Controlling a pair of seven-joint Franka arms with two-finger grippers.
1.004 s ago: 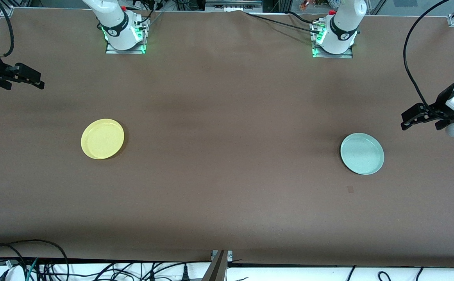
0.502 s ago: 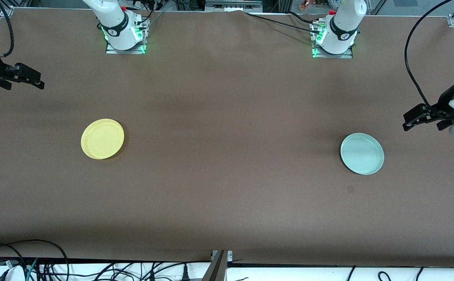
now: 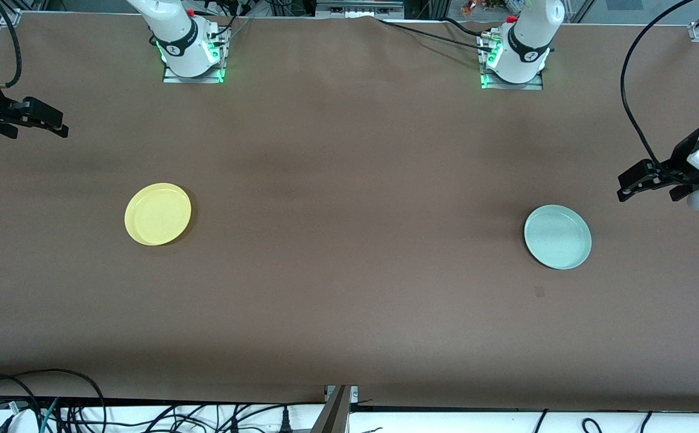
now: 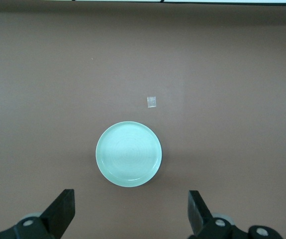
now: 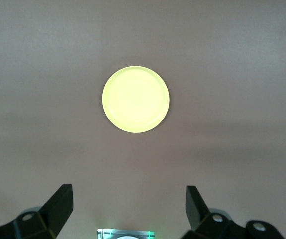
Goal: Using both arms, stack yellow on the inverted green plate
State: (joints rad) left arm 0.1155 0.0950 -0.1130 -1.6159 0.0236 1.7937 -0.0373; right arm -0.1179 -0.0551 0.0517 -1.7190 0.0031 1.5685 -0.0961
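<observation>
The yellow plate (image 3: 157,214) lies rim up on the brown table toward the right arm's end; in the right wrist view it (image 5: 136,99) sits centred. The pale green plate (image 3: 557,236) lies toward the left arm's end, apparently rim up; in the left wrist view it (image 4: 129,154) also sits centred. My left gripper (image 3: 628,185) is open and empty, in the air near the table's end, apart from the green plate; the left wrist view (image 4: 130,198) shows its wide gap. My right gripper (image 3: 61,124) (image 5: 128,195) is open and empty, in the air at the other end, apart from the yellow plate.
A small grey patch (image 3: 539,291) marks the cloth nearer to the front camera than the green plate, also in the left wrist view (image 4: 152,101). The arm bases (image 3: 193,57) (image 3: 513,63) stand along the back edge. Cables (image 3: 55,409) lie off the front edge.
The left gripper drifted slightly up and outward, then returned to about where it was. The right gripper and both plates have not moved.
</observation>
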